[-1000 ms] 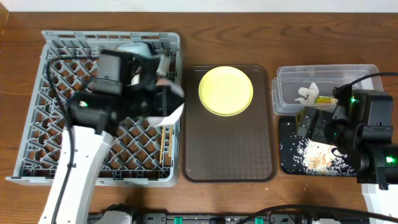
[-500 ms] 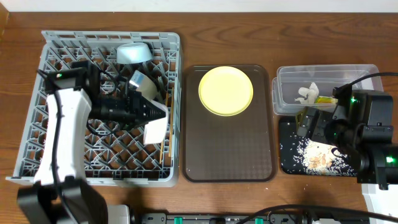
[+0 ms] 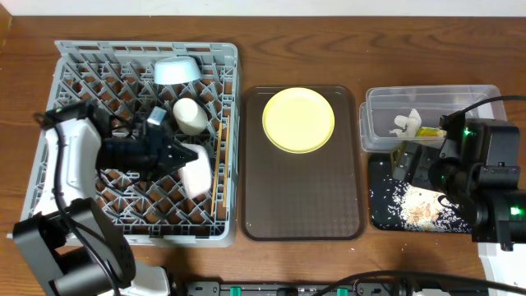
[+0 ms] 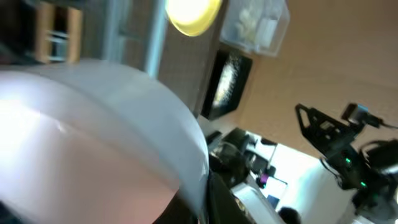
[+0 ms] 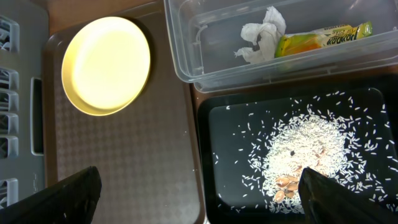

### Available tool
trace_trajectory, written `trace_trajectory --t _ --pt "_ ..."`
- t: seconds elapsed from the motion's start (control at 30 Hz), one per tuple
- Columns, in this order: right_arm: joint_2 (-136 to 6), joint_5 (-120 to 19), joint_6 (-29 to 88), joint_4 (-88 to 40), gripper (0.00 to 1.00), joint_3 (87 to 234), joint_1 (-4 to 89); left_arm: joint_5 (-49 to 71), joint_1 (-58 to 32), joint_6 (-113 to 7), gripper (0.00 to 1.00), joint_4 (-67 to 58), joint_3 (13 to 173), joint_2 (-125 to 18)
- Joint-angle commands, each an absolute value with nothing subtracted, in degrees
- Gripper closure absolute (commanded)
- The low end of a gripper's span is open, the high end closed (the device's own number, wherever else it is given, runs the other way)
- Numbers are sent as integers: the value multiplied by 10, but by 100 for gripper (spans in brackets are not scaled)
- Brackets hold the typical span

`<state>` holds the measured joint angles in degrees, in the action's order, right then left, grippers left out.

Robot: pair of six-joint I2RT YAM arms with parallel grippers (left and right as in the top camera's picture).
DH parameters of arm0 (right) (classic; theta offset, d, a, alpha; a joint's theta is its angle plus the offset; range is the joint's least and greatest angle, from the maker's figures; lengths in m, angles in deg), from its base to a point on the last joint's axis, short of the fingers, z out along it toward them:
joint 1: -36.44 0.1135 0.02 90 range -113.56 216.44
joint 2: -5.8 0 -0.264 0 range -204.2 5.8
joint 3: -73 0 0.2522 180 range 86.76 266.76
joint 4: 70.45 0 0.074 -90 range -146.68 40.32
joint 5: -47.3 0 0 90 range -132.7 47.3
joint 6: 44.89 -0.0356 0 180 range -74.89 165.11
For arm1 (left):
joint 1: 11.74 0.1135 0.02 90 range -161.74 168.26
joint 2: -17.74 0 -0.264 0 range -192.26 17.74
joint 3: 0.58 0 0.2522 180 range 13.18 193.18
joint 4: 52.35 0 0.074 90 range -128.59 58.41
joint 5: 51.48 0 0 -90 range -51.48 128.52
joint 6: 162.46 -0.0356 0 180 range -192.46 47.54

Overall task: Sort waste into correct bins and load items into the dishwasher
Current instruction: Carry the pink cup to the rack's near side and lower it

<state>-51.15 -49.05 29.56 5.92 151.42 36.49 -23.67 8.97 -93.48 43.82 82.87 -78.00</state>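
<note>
Waste sorted: tissue (image 5: 261, 34) and snack wrapper (image 5: 317, 38) in clear tub (image 5: 186, 62), rice (image 5: 305, 149) in black tray (image 5: 224, 186), table's 3 o'clock | dish rack (image 3: 49, 189), 9 o'clock: blue bowl (image 3: 178, 70), cream cup (image 3: 190, 115), chopsticks (image 3: 218, 164) loaded | remaining: yellow plate (image 3: 298, 120) at brown tray's (image 3: 300, 197) 12 o'clock end | my left hand (image 3: 191, 164) pressed together over rack; right hand (image 5: 199, 177) spread.

You have one grey dish rack (image 3: 131, 215) at 9 o'clock and one brown serving tray (image 3: 300, 197) at centre. Count two bins at 3 o'clock: one clear tub (image 3: 436, 97) and one black tray (image 3: 380, 215).

Dishes:
- one yellow plate (image 3: 298, 120)
- one light blue bowl (image 3: 177, 71) at the rack's 12 o'clock
- one cream cup (image 3: 190, 115)
- two chopsticks (image 3: 218, 168), lying together

Waste:
- one white tissue (image 5: 261, 34)
- one yellow-green wrapper (image 5: 320, 38)
- one scatter of rice crumbs (image 5: 305, 146), with too many grains to count
</note>
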Motion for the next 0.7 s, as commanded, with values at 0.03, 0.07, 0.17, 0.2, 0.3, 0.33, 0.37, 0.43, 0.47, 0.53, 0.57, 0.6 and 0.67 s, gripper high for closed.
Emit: trace_trajectory --t 0.03,0.07,0.17,0.2,0.3,0.33,0.37,0.43,0.47,0.53,0.57,0.6,0.67 --pt "-511 -485 291 60 1 1516 366 -178 113 -951 92 432 799 -783" --pt "-511 -485 291 60 1 1516 366 -177 117 -951 92 432 798 -783" --pt "-511 -485 291 60 1 1516 366 -178 131 -951 89 429 798 -783" --pt "-511 -485 291 60 1 1516 366 -178 136 -951 89 428 798 -783" --pt "-511 -485 291 60 1 1516 366 -177 150 -951 85 428 798 -783" --pt "-511 -485 291 60 1 1516 366 -177 155 -951 83 428 798 -783" --pt "-511 -485 291 60 1 1516 366 -177 159 -951 83 430 798 -783" --pt "-511 -485 291 60 1 1516 366 -177 167 -951 77 430 798 -783" --pt "-511 -485 291 60 1 1516 366 -177 171 -951 77 430 798 -783" --pt "-511 -485 291 60 1 1516 366 -177 180 -951 72 430 798 -783" --pt "-511 -485 291 60 1 1516 366 -177 185 -951 67 430 798 -783" --pt "-511 -485 291 60 1 1516 366 -177 190 -951 64 430 798 -783" --pt "-511 -485 291 60 1 1516 366 -174 201 -942 57 430 798 -783"
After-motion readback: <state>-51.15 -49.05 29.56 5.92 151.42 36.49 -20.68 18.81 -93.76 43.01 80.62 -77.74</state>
